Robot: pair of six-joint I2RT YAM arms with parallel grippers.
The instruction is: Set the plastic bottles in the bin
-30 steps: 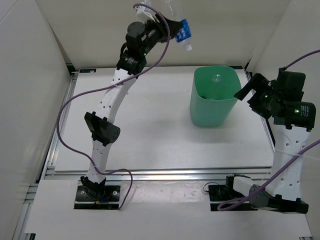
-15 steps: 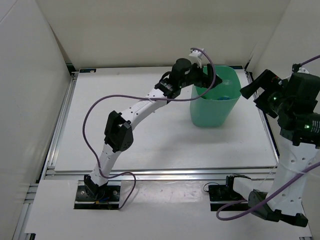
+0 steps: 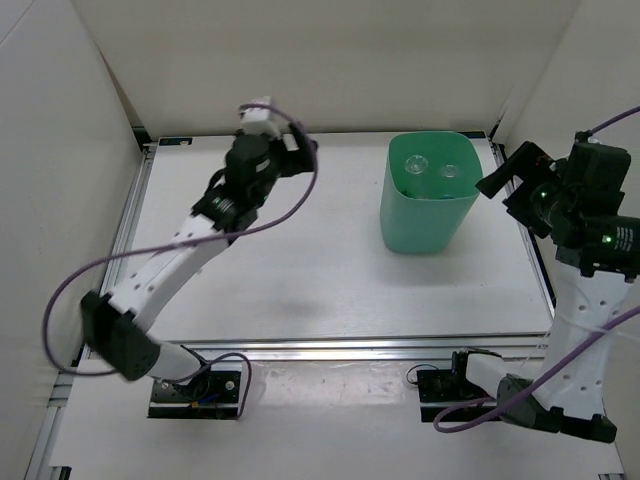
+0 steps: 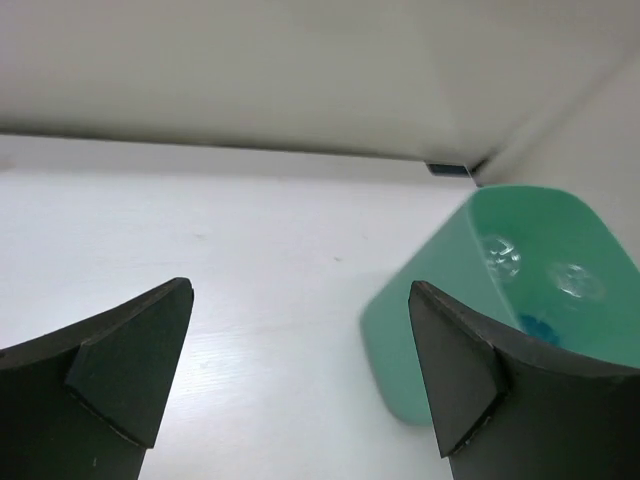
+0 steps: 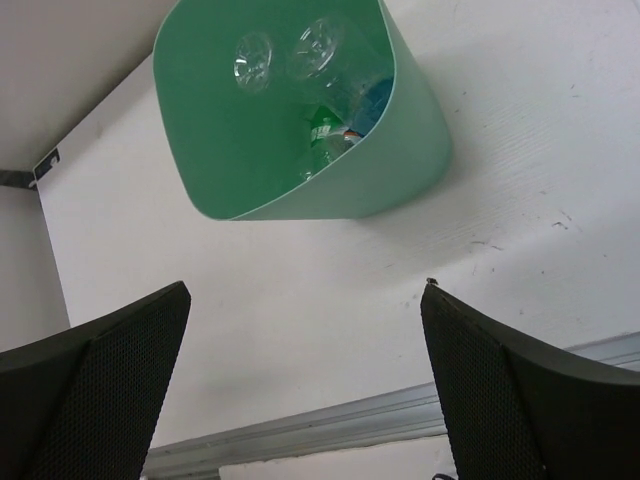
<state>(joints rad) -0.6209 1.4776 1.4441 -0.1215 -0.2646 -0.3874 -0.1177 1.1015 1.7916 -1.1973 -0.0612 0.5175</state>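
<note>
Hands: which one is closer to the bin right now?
The right hand, just off the bin's right rim; the left hand is well away on the bin's other side.

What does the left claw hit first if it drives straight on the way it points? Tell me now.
The left claw would probably meet the pale back wall first, passing left of the tall mint-green plastic bin; depth is unclear.

White tabletop (image 3: 300,270), aluminium rail (image 3: 350,347) at its near edge, pale walls (image 3: 400,60)
</note>
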